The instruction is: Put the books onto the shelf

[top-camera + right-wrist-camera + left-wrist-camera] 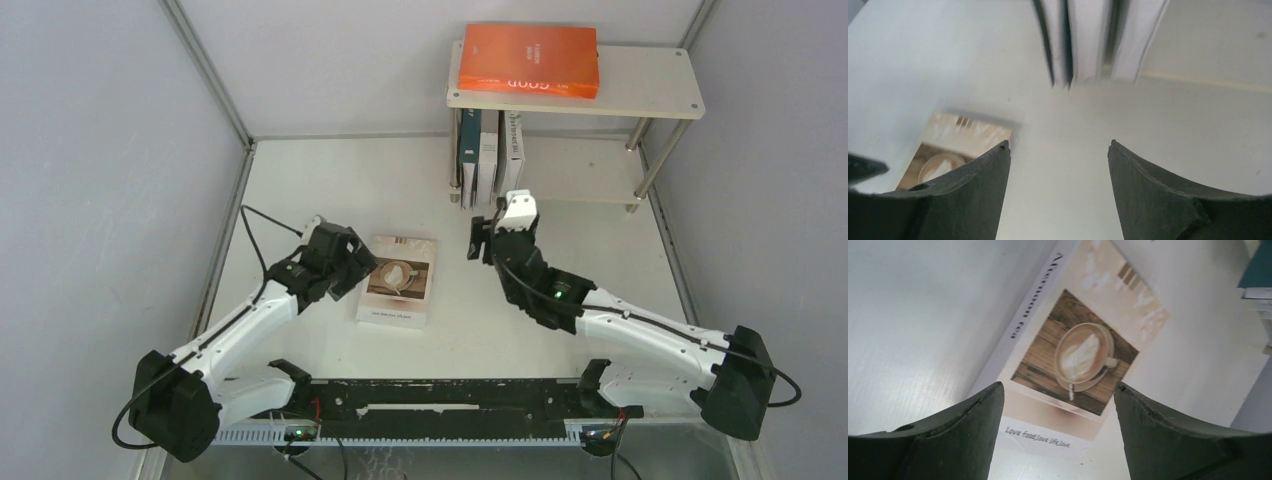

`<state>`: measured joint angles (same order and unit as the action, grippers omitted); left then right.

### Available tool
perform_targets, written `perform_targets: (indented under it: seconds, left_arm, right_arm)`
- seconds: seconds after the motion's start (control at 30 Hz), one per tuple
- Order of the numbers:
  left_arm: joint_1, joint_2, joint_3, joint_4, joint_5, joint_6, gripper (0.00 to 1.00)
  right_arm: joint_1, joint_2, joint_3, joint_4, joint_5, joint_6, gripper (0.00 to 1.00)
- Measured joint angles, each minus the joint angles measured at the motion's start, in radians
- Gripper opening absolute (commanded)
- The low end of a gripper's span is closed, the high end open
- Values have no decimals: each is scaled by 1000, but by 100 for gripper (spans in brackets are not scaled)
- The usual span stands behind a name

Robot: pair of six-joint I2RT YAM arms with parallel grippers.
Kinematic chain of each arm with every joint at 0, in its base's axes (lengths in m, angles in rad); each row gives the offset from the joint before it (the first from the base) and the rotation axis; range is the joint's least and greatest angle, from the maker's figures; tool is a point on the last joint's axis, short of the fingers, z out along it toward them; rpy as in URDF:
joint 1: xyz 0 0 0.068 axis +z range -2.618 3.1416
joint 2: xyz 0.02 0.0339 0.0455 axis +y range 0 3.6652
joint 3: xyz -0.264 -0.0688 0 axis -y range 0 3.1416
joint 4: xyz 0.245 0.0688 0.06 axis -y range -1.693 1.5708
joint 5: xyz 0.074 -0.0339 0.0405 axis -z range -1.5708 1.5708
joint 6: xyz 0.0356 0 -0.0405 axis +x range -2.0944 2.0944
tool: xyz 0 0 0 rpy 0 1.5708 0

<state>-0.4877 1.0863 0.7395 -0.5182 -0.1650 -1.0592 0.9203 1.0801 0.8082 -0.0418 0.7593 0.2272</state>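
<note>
The shelf (650, 85) stands at the back right. A bright orange book (528, 60) lies flat on its top board. Three books (490, 155) stand upright on the left end of the lower board. The white book with the coffee-cup photo (398, 280) lies flat on the table. My left gripper (358, 266) is open at that book's left edge, and the cover (1083, 355) shows just beyond its fingertips (993, 395). My right gripper (497, 222) is open and empty, a little in front of the standing books (1088, 40).
White walls with metal corner posts (215, 80) close in the table on the left, back and right. The shelf's metal legs (660, 160) stand at the right. A black rail (440, 395) runs along the near edge between the arm bases.
</note>
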Motion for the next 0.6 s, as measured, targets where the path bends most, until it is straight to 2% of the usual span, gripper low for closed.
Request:
perform_targets:
  seconds: [0.23, 0.6]
  left_arm:
    - [26, -23, -118, 36, -7, 0, 84]
    - [101, -45, -252, 211, 57, 5, 84]
  right_arm:
    - [152, 102, -5, -103, 12, 188, 77]
    - [139, 289, -10, -55, -190, 434, 74]
